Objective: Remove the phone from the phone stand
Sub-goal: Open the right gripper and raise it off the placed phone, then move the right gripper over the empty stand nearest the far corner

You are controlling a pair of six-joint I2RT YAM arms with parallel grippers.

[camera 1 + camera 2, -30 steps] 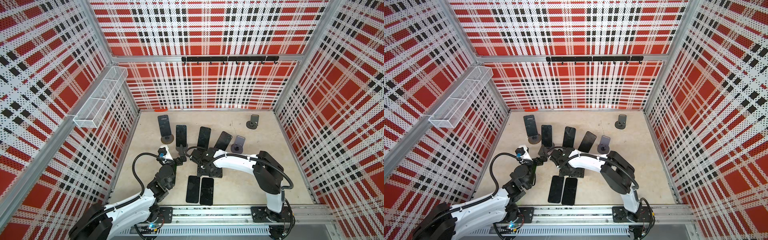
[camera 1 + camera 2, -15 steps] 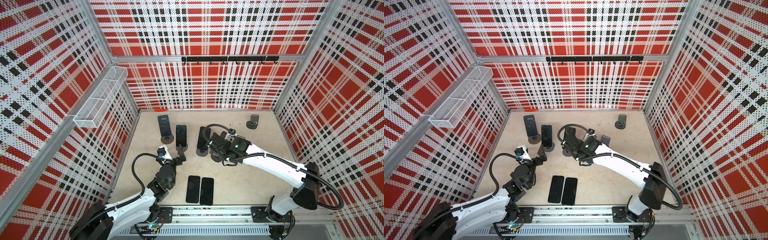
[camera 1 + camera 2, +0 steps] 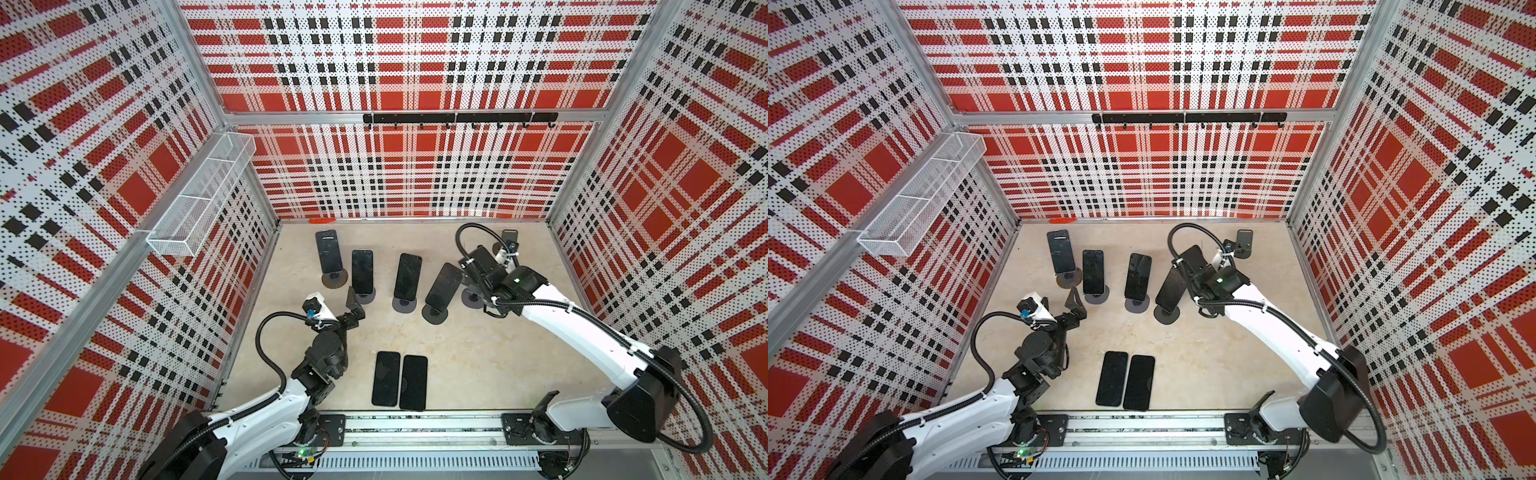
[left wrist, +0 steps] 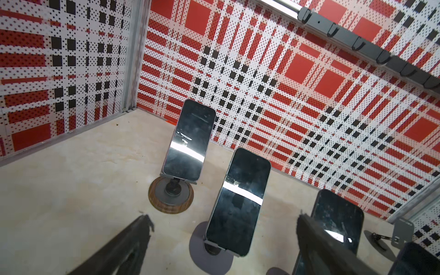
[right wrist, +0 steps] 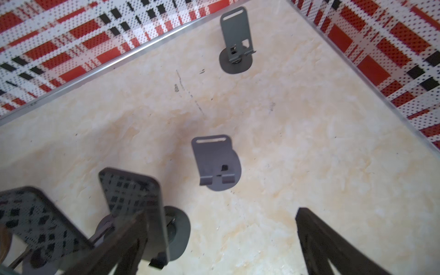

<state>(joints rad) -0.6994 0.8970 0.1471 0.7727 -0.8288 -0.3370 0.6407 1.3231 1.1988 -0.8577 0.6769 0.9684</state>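
My left jaws and right jaws stand apart, empty. The phone leans on its stand on the desk before my left jaws, neighbouring phones close either side; an empty stand sits below the right.

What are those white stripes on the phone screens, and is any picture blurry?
Left wrist view: the stripes are glare, a light mirrored on the phones. Right wrist view: slightly blurred; the nearest phone mirrors the plaid wall. Both top views: sharp.
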